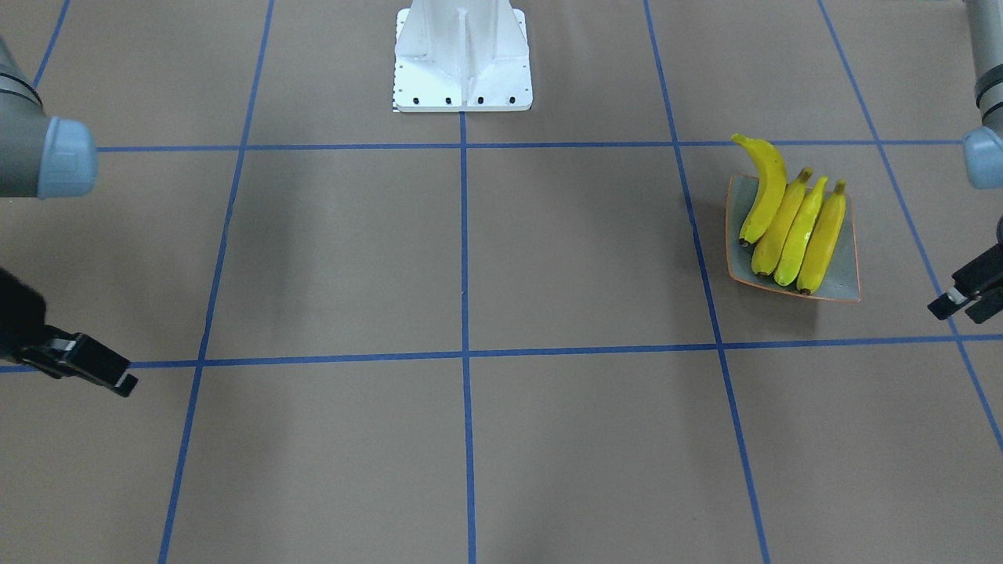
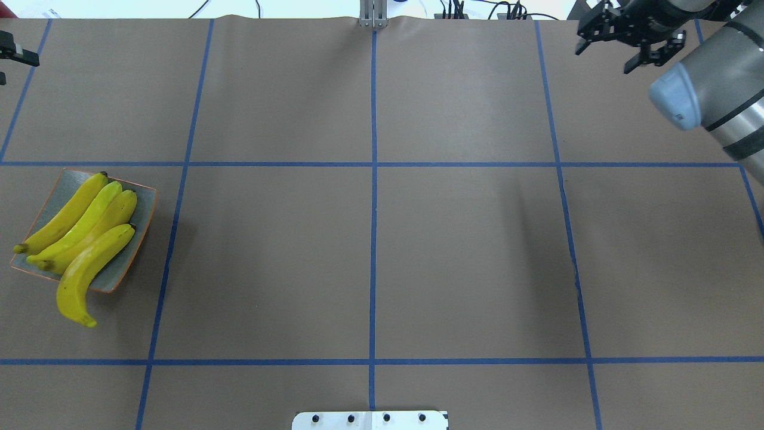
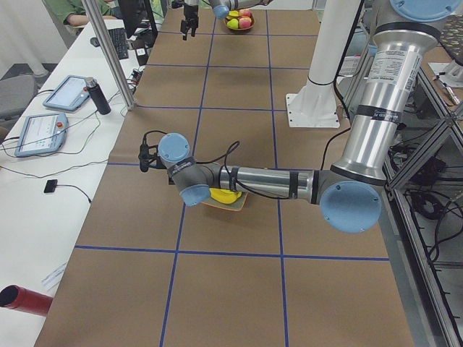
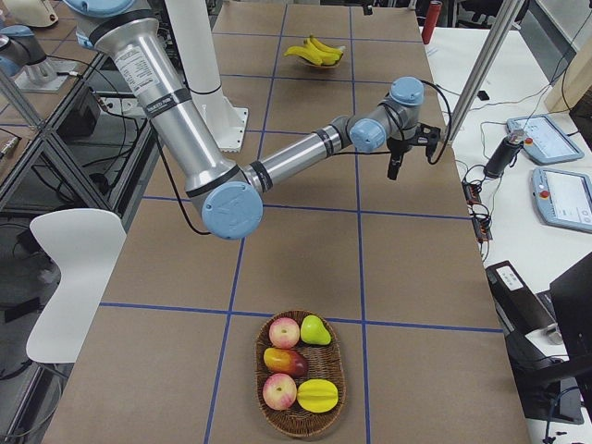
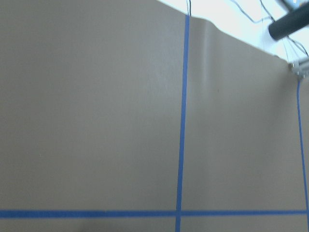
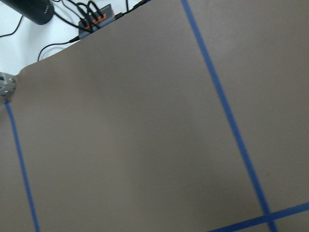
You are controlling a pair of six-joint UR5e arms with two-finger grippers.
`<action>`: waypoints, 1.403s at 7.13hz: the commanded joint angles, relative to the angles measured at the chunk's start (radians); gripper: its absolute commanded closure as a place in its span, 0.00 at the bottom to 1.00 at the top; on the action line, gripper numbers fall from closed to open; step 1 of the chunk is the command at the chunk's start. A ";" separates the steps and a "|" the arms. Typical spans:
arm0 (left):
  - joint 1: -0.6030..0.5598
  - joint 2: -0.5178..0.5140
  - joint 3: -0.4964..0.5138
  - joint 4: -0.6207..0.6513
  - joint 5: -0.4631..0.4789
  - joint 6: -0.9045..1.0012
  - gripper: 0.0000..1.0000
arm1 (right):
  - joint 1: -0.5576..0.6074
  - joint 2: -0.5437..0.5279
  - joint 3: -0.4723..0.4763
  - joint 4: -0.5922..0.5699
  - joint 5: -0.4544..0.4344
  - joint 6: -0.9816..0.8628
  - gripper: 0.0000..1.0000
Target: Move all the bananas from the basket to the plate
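1. Status: all four bananas (image 1: 795, 227) lie side by side on the plate (image 1: 848, 274). The basket (image 4: 263, 407) shows only other fruit, so the transfer looks done.
2. Left end effector (image 1: 957, 312): fingers look parted, nothing between them. The plate sits near it, offset back toward the robot base and a little inboard.
3. Right end effector (image 2: 603, 60): fingers spread, empty. The plate is well apart from it, across the table on the opposite side. The basket shows only in the two side views, on the outer side of this arm.
4. The curved banana (image 2: 74, 280) overhangs the plate edge on the base side. It probably won't roll, since it rests against its neighbour.
5. Handling, if a re-seat is needed: probably light and fairly stiff, with smooth skin that bruises if pinched hard.
6. Grasp point: mid-body, fingers across the short width, low force. Avoid the stem tip, which is thin and could snap.
7. The packed row leaves little finger room, so take the outer curved banana first.
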 commanded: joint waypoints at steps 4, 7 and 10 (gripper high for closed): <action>-0.084 -0.013 -0.008 0.533 0.197 0.728 0.00 | 0.291 -0.169 -0.084 -0.273 -0.016 -0.903 0.00; -0.161 0.047 -0.037 0.535 0.044 0.723 0.00 | 0.409 -0.344 -0.081 -0.228 0.103 -0.972 0.00; -0.208 0.085 -0.059 0.534 0.100 0.728 0.00 | 0.411 -0.431 -0.088 -0.060 0.052 -0.969 0.00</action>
